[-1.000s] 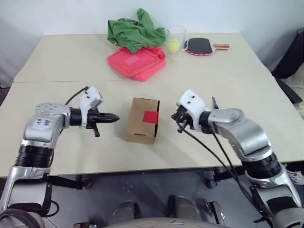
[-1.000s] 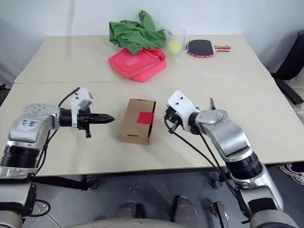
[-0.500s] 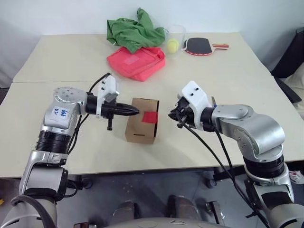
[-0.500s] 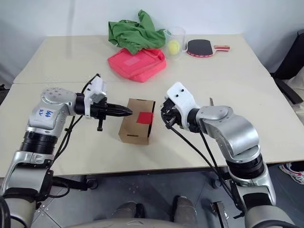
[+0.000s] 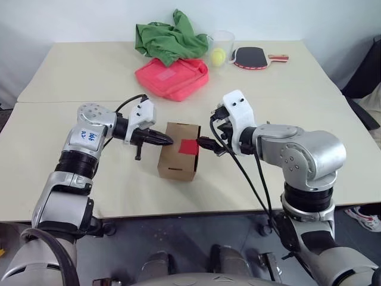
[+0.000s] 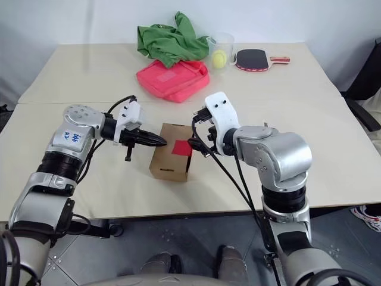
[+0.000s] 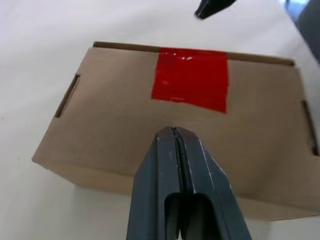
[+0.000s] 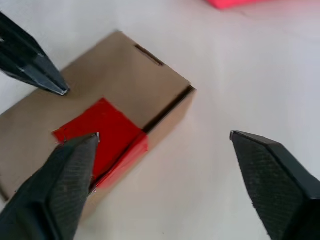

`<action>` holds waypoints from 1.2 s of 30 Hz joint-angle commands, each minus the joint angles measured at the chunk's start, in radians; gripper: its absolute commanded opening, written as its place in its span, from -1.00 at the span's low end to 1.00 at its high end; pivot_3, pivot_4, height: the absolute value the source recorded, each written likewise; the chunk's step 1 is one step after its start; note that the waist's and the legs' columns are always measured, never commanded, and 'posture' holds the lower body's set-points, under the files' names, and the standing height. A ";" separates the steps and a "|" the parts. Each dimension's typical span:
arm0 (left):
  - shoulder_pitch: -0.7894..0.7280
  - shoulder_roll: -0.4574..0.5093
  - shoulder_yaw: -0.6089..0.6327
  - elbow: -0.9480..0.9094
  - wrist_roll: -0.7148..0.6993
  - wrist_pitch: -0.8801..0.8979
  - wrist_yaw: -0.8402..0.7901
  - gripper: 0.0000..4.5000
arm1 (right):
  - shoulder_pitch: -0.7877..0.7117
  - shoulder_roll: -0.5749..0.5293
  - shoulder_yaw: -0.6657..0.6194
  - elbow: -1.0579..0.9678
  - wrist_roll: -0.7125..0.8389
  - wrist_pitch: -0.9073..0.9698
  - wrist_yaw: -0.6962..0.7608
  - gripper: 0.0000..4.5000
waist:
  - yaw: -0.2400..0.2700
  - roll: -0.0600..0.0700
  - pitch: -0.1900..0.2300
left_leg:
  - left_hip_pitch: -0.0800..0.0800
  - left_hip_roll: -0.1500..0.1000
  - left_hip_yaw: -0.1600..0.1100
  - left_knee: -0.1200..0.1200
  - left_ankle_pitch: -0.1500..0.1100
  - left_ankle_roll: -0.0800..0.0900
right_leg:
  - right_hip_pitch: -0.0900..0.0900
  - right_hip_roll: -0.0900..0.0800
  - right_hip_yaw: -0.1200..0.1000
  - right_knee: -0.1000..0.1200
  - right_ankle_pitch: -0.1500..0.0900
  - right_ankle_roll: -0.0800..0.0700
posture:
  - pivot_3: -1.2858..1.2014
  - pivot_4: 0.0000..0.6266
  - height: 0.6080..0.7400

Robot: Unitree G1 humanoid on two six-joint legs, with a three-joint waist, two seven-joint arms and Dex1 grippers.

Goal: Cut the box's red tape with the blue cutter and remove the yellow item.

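The box (image 5: 178, 151) flanked by pinched left claw (image 5: 168, 141), splayed right claw (image 8: 165, 165)

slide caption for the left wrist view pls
Shut left gripper poised over a brown cardboard box sealed with square red tape.

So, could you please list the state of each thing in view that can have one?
box: closed, flat on the table.
red tape: intact, uncut, sealing the lid edge.
left gripper: fingers shut, empty, tip over the box top.
right gripper: fingers open, empty, at the taped edge.
clear cup: upright, with a yellow-green ball inside.
pink pouch: lying flat.
green cloth: crumpled.
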 commanded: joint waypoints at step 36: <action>-0.045 -0.033 0.001 0.098 0.062 -0.087 -0.018 -1.00 | -0.022 0.030 0.012 -0.020 0.032 0.006 -0.064 0.97 | -0.003 0.000 0.000 | -0.001 0.000 0.000 0.000 0.000 0.000 | -0.002 0.000 0.000 0.001 0.000 0.000 | 0.03 -0.52 1.00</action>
